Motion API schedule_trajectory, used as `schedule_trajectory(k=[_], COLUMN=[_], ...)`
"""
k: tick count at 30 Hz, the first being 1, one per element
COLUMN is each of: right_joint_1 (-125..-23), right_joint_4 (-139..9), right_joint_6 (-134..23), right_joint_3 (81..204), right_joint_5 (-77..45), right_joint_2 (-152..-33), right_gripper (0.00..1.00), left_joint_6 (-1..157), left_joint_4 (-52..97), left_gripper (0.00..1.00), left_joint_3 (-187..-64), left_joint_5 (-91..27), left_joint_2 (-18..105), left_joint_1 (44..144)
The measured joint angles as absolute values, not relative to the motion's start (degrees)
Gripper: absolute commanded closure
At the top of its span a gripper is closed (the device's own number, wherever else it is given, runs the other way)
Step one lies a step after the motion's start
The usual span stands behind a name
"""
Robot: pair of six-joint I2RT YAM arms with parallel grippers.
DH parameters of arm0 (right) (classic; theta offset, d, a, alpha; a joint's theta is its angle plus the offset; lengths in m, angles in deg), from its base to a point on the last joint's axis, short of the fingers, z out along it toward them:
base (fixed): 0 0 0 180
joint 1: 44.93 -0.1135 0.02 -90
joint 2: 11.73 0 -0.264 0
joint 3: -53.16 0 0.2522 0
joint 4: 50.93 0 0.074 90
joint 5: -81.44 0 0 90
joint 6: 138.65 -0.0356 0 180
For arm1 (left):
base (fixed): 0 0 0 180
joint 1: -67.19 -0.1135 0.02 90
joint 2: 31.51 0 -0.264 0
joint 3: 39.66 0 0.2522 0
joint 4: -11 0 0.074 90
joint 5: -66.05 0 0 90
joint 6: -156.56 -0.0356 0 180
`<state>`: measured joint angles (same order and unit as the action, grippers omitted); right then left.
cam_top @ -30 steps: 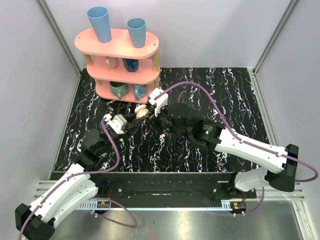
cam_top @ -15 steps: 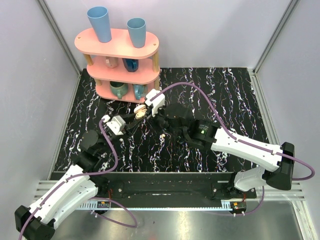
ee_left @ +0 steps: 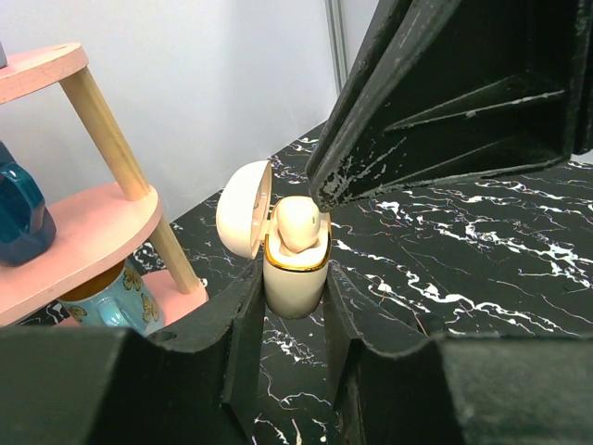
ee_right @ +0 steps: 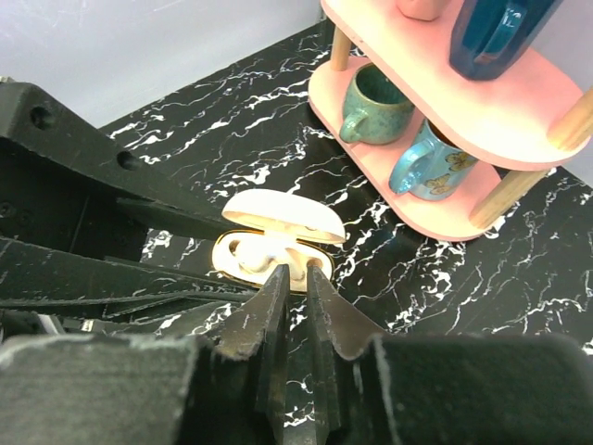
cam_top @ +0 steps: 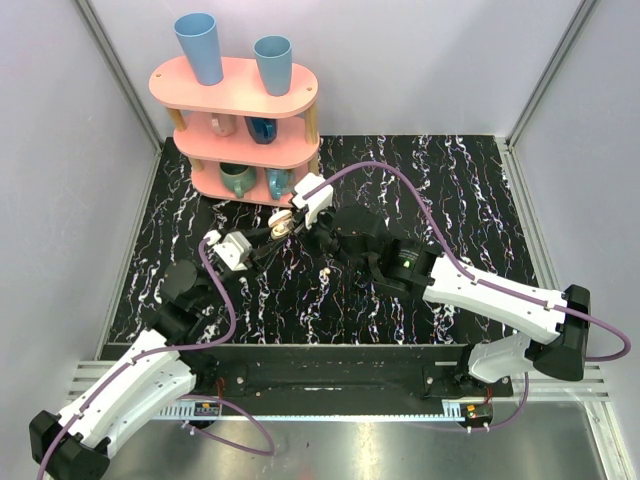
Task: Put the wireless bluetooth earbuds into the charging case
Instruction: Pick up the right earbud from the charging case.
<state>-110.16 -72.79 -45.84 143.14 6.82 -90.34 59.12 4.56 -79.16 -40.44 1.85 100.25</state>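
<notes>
From above: shows the left claw (cam_top: 272, 234) clenched on the case (cam_top: 283, 225), holding it off the table (cam_top: 450, 180) toward the far left corner, just in front of the pink rack (cam_top: 250, 150). Shows the right claw (cam_top: 293, 219) reaching in from the right, tips at the open top of the case. Too small here to separate earbud from case. Worth noting a pale speck (cam_top: 328, 270) on the marble nearer the front edge: maybe the second earbud, maybe a fleck in the pattern; impossible to say.

From the left wrist: shows the case upright between the two left fingers (ee_left: 243, 324), both pressed to its sides, with the lid (ee_left: 243, 209) swung open to the left. Shows one earbud (ee_left: 298, 224) in the mouth of the case, standing proud of the gold rim. Judged placed but not pushed home. Puts the tip of a right finger (ee_left: 445, 102) just beside that earbud or touching it; no telling which. Hides the second well behind the earbud and rim.

From the right wrist: looks down the right fingers, drawn nearly together with only a slit between. Impossible to tell whether pinching the earbud or holding nothing. Shows the case just past the tips, lid raised, with a pale shape inside; one earbud or two, unclear. Cuts off the rack and its mugs (ee_right: 375, 104) at the top edge.

Judged about halfway at best: one earbud at the case but unseated, the second not confirmed inside.
</notes>
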Motion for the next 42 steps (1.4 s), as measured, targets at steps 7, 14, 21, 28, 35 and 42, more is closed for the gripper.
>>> schedule_trajectory(k=[7, 14, 21, 28, 35, 42], right_joint_1=[-110.12, -110.12, -110.09, -110.09, -110.09, -110.09], right_joint_4=[-72.73, -72.7, -72.75, -73.64, -74.43, -74.45], right_joint_6=[-44.44, -43.96, -44.07, -43.89, -43.7, -42.8], right_joint_3=[143.14, 143.19, 144.48, 145.57, 146.42, 146.42], right_joint_5=[8.85, 6.33, 2.03, 1.07, 0.8, 1.46], right_joint_2=[-90.34, -88.79, -87.98, -88.99, -91.37, -92.33], right_gripper=[0.8, 0.75, 0.58, 0.53, 0.57, 0.59], left_joint_6=[59.12, 59.1, 59.08, 59.06, 59.06, 59.06], left_joint_4=[4.54, 4.67, 5.02, 5.65, 5.85, 5.87], left_gripper=[1.0, 1.0, 1.0, 1.0, 1.0, 1.0], left_joint_3=[-79.14, -79.14, -79.14, -79.14, -79.14, -79.14], left_joint_5=[-40.42, -40.4, -40.4, -40.37, -40.37, -40.4], left_joint_2=[1.42, 1.59, 1.59, 1.59, 1.55, 1.11], left_joint_1=[100.25, 100.25, 100.25, 100.25, 100.25, 100.25])
